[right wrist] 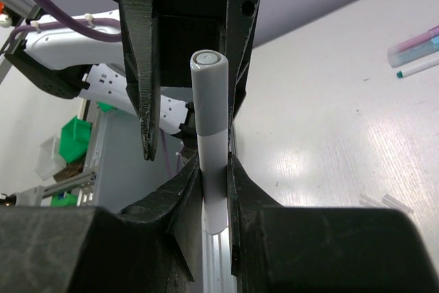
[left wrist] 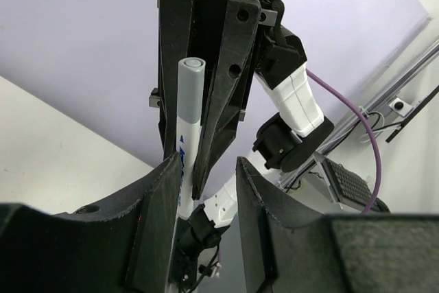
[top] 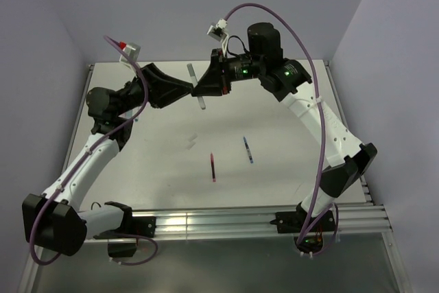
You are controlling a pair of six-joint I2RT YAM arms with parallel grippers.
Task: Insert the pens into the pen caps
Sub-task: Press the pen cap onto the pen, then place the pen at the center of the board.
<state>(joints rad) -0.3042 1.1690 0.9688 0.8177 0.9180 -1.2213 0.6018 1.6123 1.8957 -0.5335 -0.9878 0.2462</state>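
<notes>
Up at 12 o'clock on the table point(top: 295, 169), the two grippers are seen nose to nose above the surface. A grey-capped pen point(right wrist: 211, 145) is pinched crosswise by the right gripper point(right wrist: 214, 193), with both fingers pressed against its white barrel just below the grey end. The left gripper point(left wrist: 209, 193) is spread. A clear gap is left between its fingers, and the pen is laid against the inner face of one finger only, while the other finger stands apart from it.

In the top view the pen is held off the table, tilted, with its ends at 11 and 5 o'clock. Down on the surface, a red pen point(top: 213, 167) is found at 6 o'clock of the table's middle. A dark blue pen point(top: 247, 149) lies at 2 o'clock of it, near but apart. Small pale caps point(top: 192, 141) are spotted at 10 o'clock of the red pen. In the right wrist view, a pink and light blue cap point(right wrist: 413, 46) and a white pen with a green tip point(right wrist: 420, 66) are caught at 2 o'clock, side by side on the table.
</notes>
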